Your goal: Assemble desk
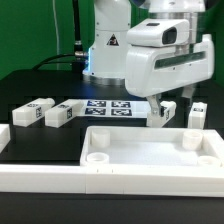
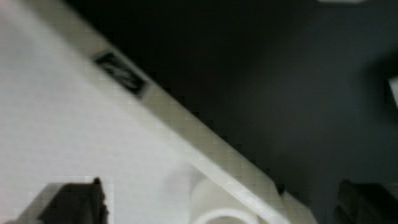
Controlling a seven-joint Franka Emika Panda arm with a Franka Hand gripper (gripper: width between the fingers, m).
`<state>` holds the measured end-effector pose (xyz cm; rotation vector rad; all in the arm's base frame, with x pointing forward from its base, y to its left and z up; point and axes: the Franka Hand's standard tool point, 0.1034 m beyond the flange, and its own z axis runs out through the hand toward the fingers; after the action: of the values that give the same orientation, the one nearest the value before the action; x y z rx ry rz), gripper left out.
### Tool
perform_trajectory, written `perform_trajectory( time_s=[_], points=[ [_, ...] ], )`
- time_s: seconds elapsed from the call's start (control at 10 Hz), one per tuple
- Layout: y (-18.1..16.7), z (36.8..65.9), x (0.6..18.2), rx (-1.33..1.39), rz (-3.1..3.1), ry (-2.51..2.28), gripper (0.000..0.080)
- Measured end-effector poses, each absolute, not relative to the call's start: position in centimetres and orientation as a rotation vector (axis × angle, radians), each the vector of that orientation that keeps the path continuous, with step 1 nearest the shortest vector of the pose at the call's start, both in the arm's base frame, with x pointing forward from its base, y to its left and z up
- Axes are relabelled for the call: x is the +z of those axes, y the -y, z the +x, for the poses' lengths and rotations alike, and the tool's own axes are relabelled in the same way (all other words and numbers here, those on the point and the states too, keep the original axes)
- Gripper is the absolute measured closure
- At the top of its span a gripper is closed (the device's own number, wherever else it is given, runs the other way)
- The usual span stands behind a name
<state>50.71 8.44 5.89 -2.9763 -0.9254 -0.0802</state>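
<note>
Firstly, the exterior view. The desk top (image 1: 150, 152) fills the lower centre and right of the frame. It is a white, smooth moulded plastic tray, rectangular, with a raised rim and round sockets in its corners. It lies flat on the matt black table (image 1: 45, 85). A long white border rail (image 1: 40, 178) of square section runs across the bottom of the frame in front of it. Several white block legs (image 1: 62, 115), each with black-and-white square tags, lie at mid-left. A leg (image 1: 166, 113) lies just behind the tray's far rim, and a far-right leg (image 1: 198, 115) lies near the right edge. The marker board (image 1: 108, 107), thin and flat, lies at centre. The glossy white arm (image 1: 110, 40) rises at upper centre. Its wrist is bent so that the pincer (image 1: 172, 102) points down, just above the leg behind the rim. Contact with that leg cannot be determined.

Secondly, the wrist view, which is blurred. The desk top (image 2: 89, 140) shows as a pale flat surface with a straight raised rim carrying one square tag (image 2: 119, 72). Beyond the rim is the black table (image 2: 267, 60). A rounded socket (image 2: 222, 215) sits between the two dark fingers (image 2: 71, 200). The pincer (image 2: 222, 200) is spread wide and holds nothing.
</note>
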Motion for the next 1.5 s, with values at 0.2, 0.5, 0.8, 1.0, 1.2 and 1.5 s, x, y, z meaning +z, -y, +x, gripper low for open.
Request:
perform_trajectory(
  time_s=[0.2,0.5,0.8,1.0,1.2,1.5],
  points=[
    [-8.9,50.9,6.0,-0.061,-3.027,0.615,0.0150],
    [-9.2,50.9,5.9,-0.054,-3.050,0.393,0.0150],
    [-9.5,50.2,5.6,-0.027,-3.056,0.057,0.0150],
    [-10.7,49.0,5.4,0.015,-3.029,-0.328,0.0150],
    [-12.0,48.3,5.0,0.050,-2.972,-0.608,0.0150],
    [-12.3,48.0,4.9,0.085,-2.959,-0.654,0.0150]
  ],
)
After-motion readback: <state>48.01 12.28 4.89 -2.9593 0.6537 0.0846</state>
